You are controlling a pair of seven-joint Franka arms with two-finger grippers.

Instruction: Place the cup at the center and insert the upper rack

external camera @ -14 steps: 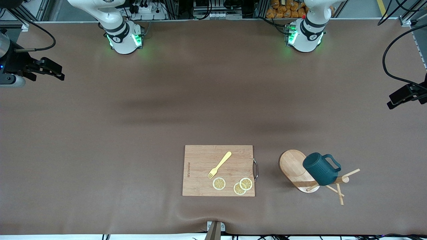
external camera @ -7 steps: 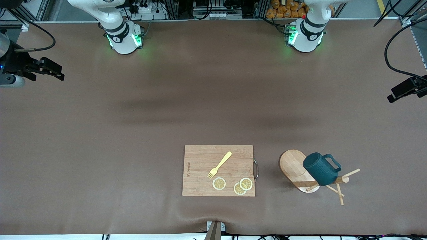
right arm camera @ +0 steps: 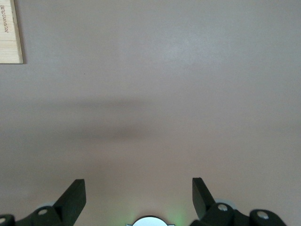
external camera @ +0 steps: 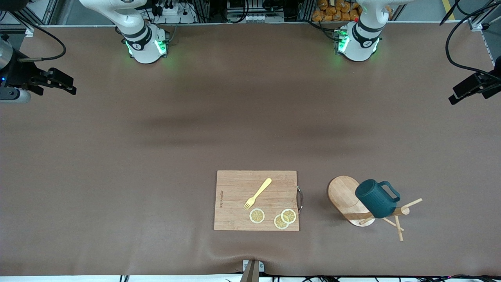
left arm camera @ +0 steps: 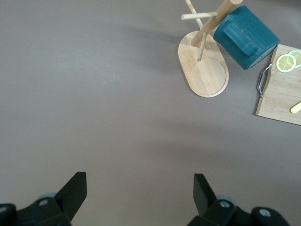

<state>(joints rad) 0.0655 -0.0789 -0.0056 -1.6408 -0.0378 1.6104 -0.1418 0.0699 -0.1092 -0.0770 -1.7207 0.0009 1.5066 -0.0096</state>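
From the front camera I see the teal cup [external camera: 376,198] hung on the upright mug tree [external camera: 346,199], toward the left arm's end of the brown tabletop [external camera: 156,156], beside a cutting board [external camera: 235,196] carrying a yellow fork [external camera: 257,193] and lemon slices [external camera: 257,216], while the left gripper [external camera: 467,89] and the right gripper [external camera: 54,81] hang at opposite table ends. My left wrist camera shows that gripper [left arm camera: 136,193] spread wide and empty, the cup [left arm camera: 244,35] resting against the rack's post over its oval base [left arm camera: 207,75]; the right wrist camera shows its waiting gripper [right arm camera: 138,195] equally wide, over bare mat. I judge the risk is dragging the loose rack along when lifting the cup off its peg.
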